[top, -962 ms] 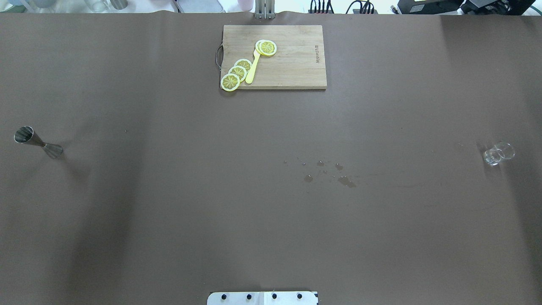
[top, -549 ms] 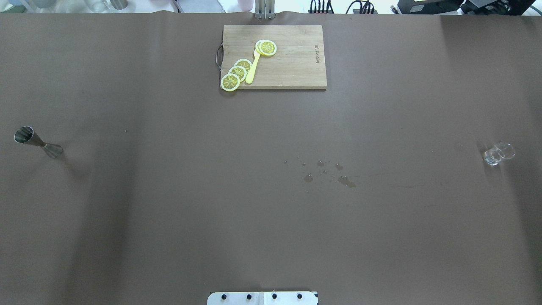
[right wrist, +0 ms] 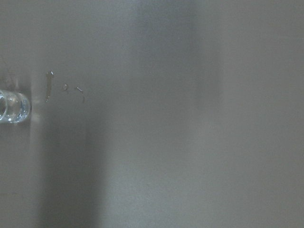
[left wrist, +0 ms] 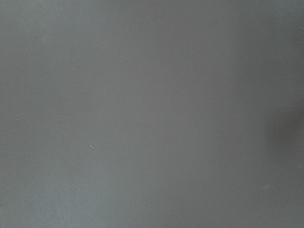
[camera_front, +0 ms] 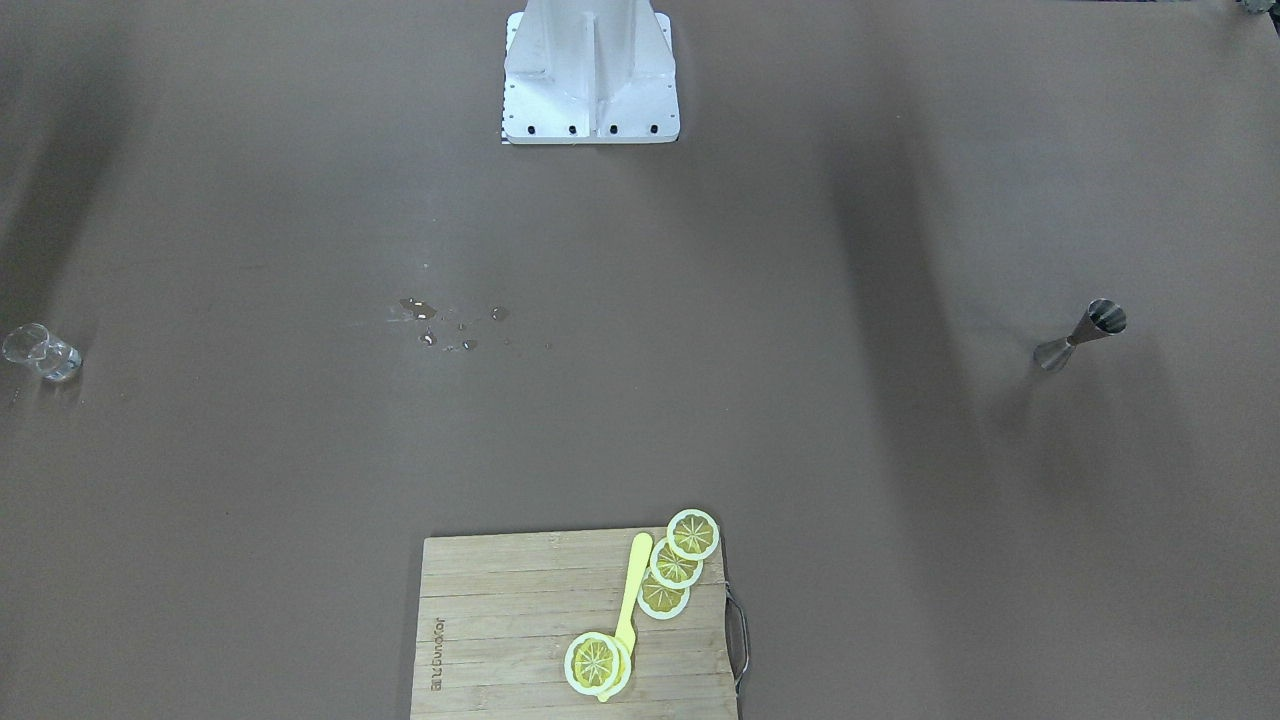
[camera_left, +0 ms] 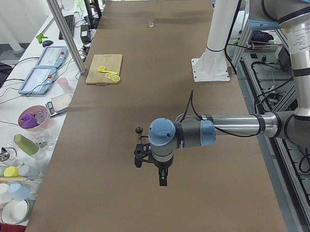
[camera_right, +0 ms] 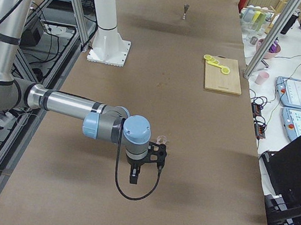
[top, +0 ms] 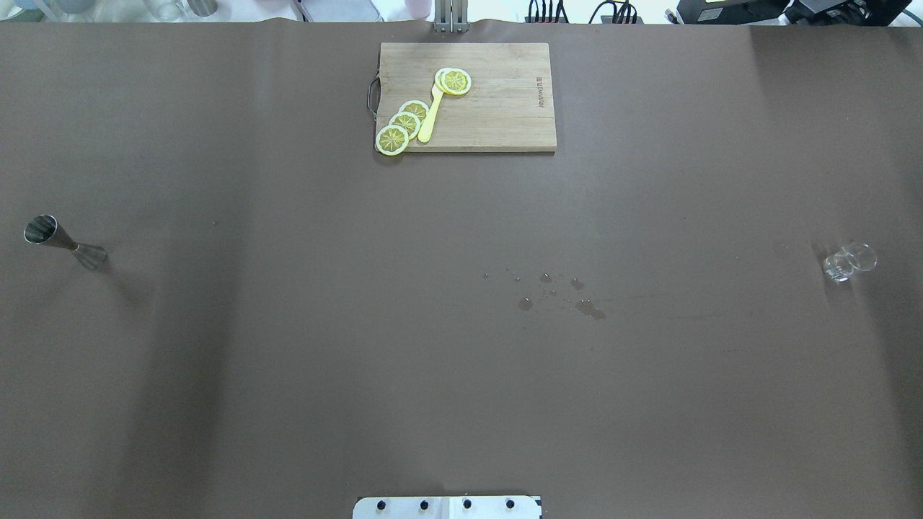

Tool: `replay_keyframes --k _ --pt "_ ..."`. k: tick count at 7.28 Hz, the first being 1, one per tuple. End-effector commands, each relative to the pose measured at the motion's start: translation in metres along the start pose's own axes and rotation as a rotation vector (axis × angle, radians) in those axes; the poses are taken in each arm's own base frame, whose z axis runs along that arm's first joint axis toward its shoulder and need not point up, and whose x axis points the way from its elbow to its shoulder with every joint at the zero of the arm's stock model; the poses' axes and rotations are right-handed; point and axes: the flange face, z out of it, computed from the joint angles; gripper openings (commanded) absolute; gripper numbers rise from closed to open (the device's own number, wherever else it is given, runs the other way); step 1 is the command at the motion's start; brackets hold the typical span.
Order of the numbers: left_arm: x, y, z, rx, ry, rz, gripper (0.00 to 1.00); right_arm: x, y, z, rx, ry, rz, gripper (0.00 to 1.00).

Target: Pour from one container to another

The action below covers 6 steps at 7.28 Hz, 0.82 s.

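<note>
The steel jigger (top: 65, 244) stands upright at the table's far left, also in the front view (camera_front: 1080, 335) and beside the near arm in the left side view (camera_left: 139, 130). The clear glass (top: 849, 261) sits at the far right; it also shows in the front view (camera_front: 40, 353) and at the right wrist view's left edge (right wrist: 12, 107). My left gripper (camera_left: 163, 180) hangs over the table just short of the jigger. Near the glass (camera_right: 162, 139) hangs my right gripper (camera_right: 132, 175). Both grippers show only in side views, so I cannot tell their state.
A wooden cutting board (top: 497, 108) with lemon slices (top: 404, 122) and a yellow utensil lies at the far middle. Small liquid droplets (top: 559, 292) spot the brown table centre. The robot's white base plate (top: 447, 507) is at the near edge. Clutter lines the side benches.
</note>
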Motion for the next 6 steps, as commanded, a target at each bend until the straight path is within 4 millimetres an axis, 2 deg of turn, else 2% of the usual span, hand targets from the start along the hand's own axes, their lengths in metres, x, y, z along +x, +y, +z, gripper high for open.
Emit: replay_keyframes --k 1,3,6 --pt "0.0019 -0.0013 -0.0018 0.005 0.002 0.006 0.98 -0.0002 -0.0004 -0.0002 0.0 -0.002 0.008 1.0" --pt "0.0036 -0.0024 -0.003 0.007 0.002 0.01 0.98 -0.0053 -0.0077 -0.0055 0.012 -0.002 -0.001 1.0" --pt "0.0033 -0.0025 -0.0017 0.006 0.003 0.009 0.98 -0.0048 -0.0075 -0.0049 0.01 -0.002 0.0 1.0"
